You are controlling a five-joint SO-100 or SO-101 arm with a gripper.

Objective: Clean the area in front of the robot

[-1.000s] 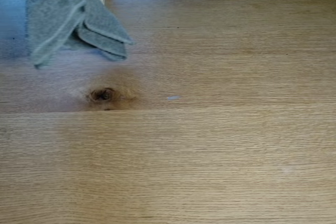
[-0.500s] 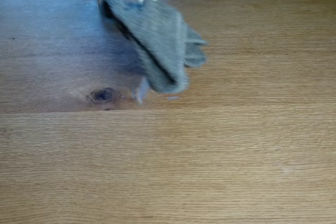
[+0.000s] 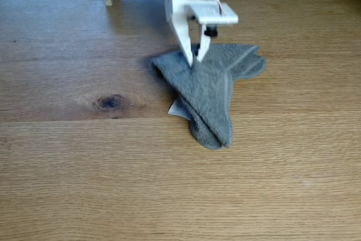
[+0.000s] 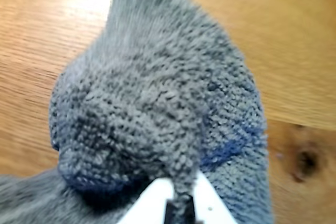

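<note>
We see the oak table (image 3: 271,162) spread wide, its dark knot (image 3: 110,102) our landmark. Right of the knot the grey cloth (image 3: 210,91) lies crumpled on the wood (white tag (image 3: 179,109) peeking out beneath). The robot (image 3: 189,4) comes down onto the cloth's far edge, its claw (image 3: 194,60) clamped on a pinch of terry.
</note>
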